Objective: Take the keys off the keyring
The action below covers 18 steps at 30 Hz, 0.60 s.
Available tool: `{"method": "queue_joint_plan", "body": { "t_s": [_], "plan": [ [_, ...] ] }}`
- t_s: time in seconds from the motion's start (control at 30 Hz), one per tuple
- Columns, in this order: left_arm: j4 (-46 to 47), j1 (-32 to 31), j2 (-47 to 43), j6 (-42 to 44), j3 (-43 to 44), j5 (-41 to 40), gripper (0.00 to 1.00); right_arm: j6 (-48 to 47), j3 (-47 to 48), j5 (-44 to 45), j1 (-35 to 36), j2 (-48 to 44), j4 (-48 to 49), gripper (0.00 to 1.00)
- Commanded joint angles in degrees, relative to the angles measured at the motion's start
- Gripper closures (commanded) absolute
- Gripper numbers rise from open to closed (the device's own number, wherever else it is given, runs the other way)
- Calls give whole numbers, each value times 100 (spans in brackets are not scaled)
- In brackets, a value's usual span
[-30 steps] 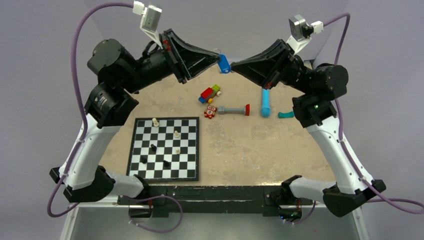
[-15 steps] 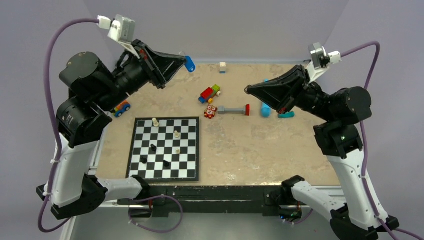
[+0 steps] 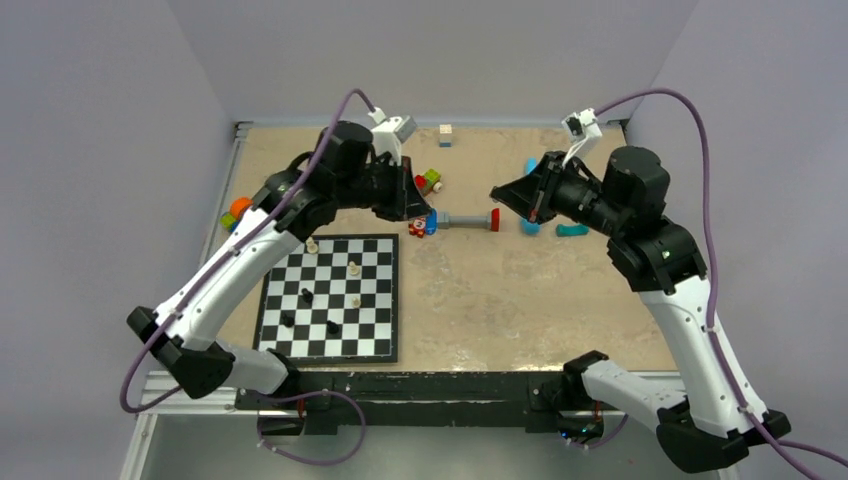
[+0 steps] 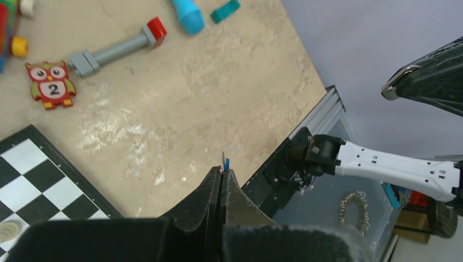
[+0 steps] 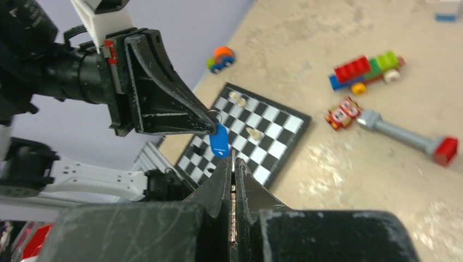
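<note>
the left hand (image 3: 430,216) and right hand (image 3: 494,194), which meet high up a second ago, are now apart. the left one is lower but still well above the bench (image 3: 500,290), near the chessboard (image 3: 330,300), carrying the keyring (image 5: 219,140). the right one is lower too, pinching a thin key (image 5: 233,164).

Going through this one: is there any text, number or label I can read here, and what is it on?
"2": on the belly of the owl tile, clear in the left wrist view.
The keyring: nothing can be read on its blue tag.
No other text shows.
</note>
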Motion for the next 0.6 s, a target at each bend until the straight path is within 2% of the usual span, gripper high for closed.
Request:
{"method": "queue_joint_plan", "body": {
  "t_s": [0.0,0.13,0.33,0.57],
  "plan": [
    [85,43,342,-54,-245,784,100,-317,-202,876,-19,25,-920,100],
    [23,53,1029,128,-362,1189,100,-334,-453,939,-18,188,-1187,100],
    [573,59,1901,138,-822,1630,98,-240,-651,862,-25,294,-1168,100],
    [711,62,2562,41,-1056,1195,98,-236,-734,892,-24,270,-1170,100]
  ]
}}
